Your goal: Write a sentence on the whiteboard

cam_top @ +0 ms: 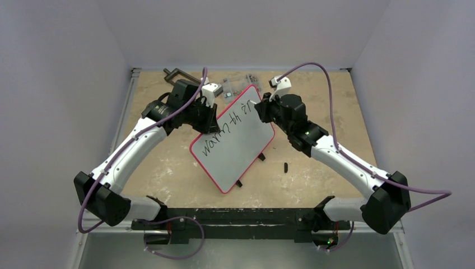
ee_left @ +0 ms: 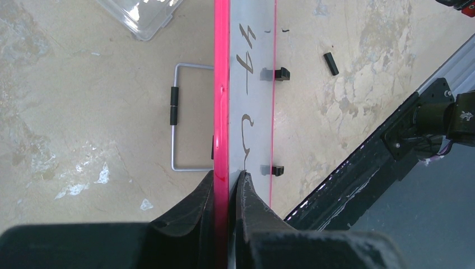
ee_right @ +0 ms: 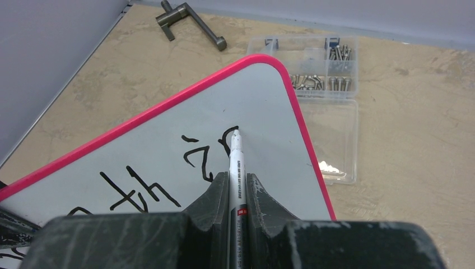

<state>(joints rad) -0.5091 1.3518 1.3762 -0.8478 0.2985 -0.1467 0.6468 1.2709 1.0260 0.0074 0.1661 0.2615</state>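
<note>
Right wrist view is showing the right gripper (ee_right: 231, 182) clamping a slim white marker pen (ee_right: 235, 159) between its dark fingers, the pen tip meeting the flat white board with the thin red rim (ee_right: 269, 95) at a black stroke. Black handwritten letters (ee_right: 143, 193) are trailing off toward eight o'clock. A clear plastic box of small metal parts (ee_right: 336, 134) is lying at two o'clock, just past the board's corner, on the tan table (ee_right: 414, 140). The left gripper (ee_left: 228, 180) is pinching the board's red edge.
</note>
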